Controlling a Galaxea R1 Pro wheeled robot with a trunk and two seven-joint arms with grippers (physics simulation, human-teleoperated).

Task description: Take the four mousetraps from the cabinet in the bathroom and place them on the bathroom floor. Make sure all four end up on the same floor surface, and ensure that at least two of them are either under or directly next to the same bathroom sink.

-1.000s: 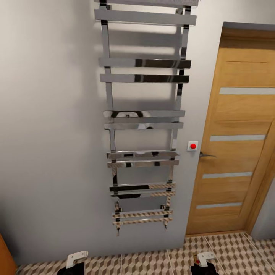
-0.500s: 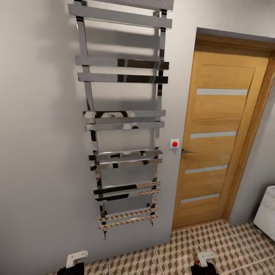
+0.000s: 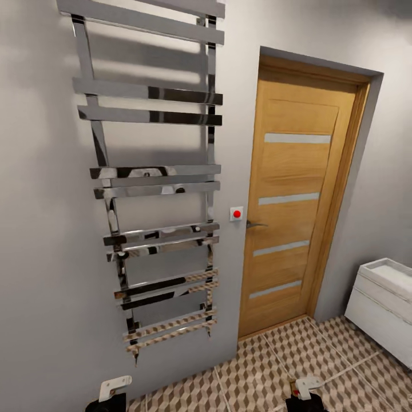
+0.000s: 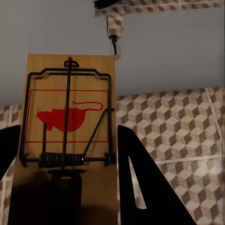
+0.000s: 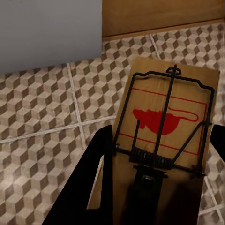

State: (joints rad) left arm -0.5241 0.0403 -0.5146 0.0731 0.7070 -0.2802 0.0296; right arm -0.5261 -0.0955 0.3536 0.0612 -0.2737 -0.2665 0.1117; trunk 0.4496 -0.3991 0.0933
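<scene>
Swinging rightward past the towel rail [image 3: 154, 183] toward the door [image 3: 297, 194], each tool clamping a mousetrap [image 4: 68, 126] [image 5: 164, 122], white vanity [image 3: 383, 309] now entering view.

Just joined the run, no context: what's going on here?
The robot is in the bathroom, facing a chrome towel rail and wooden door. Each gripper carries one mousetrap: left gripper shut on a mousetrap, right gripper shut on another mousetrap. Both hang above the bathroom floor; none is placed yet.
</scene>
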